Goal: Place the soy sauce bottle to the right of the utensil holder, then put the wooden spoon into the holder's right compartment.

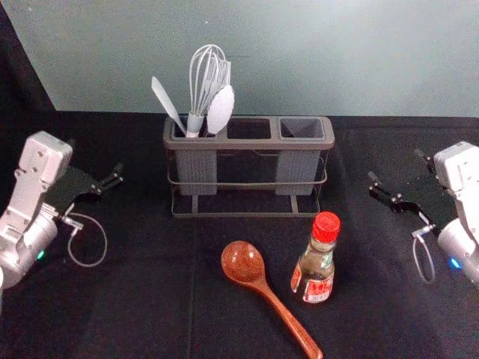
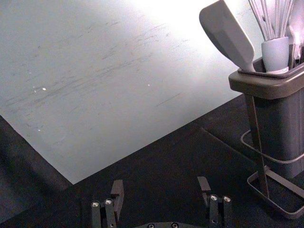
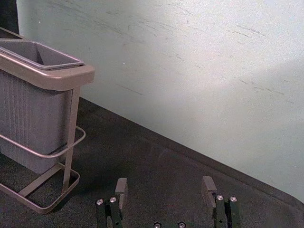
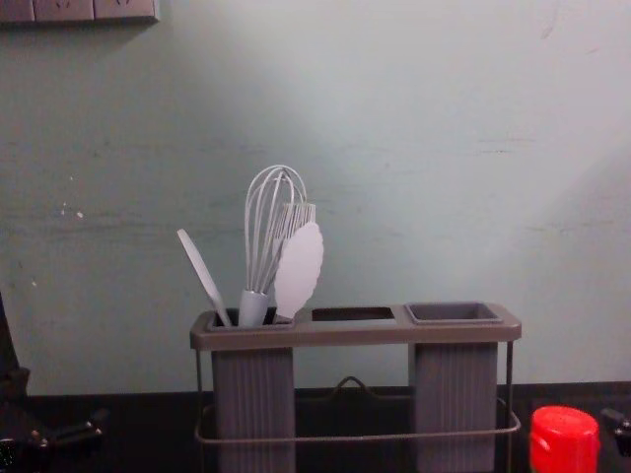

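Observation:
The soy sauce bottle (image 1: 314, 262) stands upright in front of the holder's right part; its red cap (image 4: 564, 439) shows low at the right of the chest view. Left of the bottle lies the wooden spoon (image 1: 269, 292), bowl toward the holder. The utensil holder (image 1: 247, 215) has an empty right compartment (image 1: 301, 129) and utensils in its left one. My left gripper (image 1: 111, 180), fingers apart in the left wrist view (image 2: 162, 186), is left of the holder. My right gripper (image 1: 397, 176) is off the holder's right side, open and holding nothing in the right wrist view (image 3: 164, 186).
The whisk (image 1: 202, 90) and pale spatulas rise from the holder's left compartment. A wall (image 4: 414, 168) stands behind the black-covered table (image 1: 127, 299). In the chest view, a socket panel (image 4: 79, 10) is at the wall's upper left.

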Robot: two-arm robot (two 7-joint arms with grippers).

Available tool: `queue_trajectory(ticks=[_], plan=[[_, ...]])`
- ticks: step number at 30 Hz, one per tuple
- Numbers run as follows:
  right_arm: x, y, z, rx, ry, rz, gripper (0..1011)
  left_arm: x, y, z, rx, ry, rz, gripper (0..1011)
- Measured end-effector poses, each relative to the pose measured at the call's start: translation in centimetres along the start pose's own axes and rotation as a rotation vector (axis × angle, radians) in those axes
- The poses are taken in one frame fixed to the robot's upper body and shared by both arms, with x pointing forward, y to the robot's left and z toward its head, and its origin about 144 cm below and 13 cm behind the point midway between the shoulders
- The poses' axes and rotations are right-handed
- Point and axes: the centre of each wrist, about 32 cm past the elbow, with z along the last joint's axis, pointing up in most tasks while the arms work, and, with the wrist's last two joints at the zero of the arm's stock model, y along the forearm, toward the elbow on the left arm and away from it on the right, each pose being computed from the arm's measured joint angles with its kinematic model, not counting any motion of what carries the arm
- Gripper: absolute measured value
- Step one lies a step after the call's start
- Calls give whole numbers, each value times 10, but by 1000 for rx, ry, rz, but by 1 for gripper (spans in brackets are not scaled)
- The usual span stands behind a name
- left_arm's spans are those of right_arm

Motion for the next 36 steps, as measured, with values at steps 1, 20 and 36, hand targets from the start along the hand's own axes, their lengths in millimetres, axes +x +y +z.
queue_trajectory(ticks=[1, 20, 36], plan=[[0, 0, 0, 0, 0, 0, 1002, 0, 0, 0, 0, 0, 0, 1011], [0, 0, 0, 0, 0, 0, 1000, 0, 0, 0, 0, 0, 0, 1011], [0, 0, 0, 0, 0, 0, 1002, 0, 0, 0, 0, 0, 0, 1011]])
